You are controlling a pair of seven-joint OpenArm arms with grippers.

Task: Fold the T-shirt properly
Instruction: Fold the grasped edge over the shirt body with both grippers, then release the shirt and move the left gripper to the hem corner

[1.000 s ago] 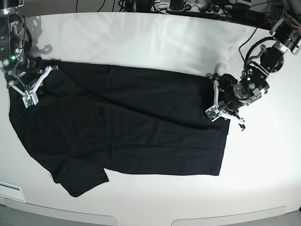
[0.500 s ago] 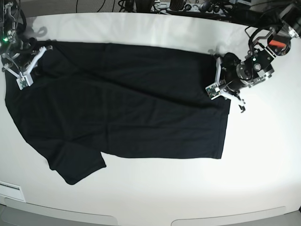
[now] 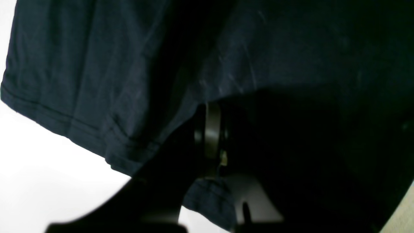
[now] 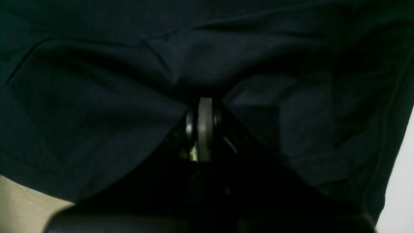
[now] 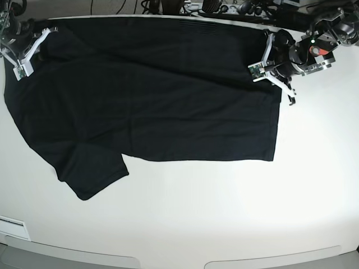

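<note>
T-shirt point(image 5: 157, 95): lay spread across the white table point(image 5: 224, 224), far edge at the table's back, one sleeve toward the near left.
Left gripper point(image 5: 273, 59): clenched on the shirt's far hem corner.
Right gripper point(image 5: 28, 45): clenched on the opposite far corner.
Risk: cloth could probably slip from a pinch, or uneven pulling could skew the fold.

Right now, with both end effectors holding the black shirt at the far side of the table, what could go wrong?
1. The T-shirt already reaches the table's far edge; pulled further, it may slide off.
2. The left end effector and right end effector each pinch only a small bunch of cloth, so a corner might slip free.
3. One sleeve lies crooked on the near side and could fold in unevenly.
</note>
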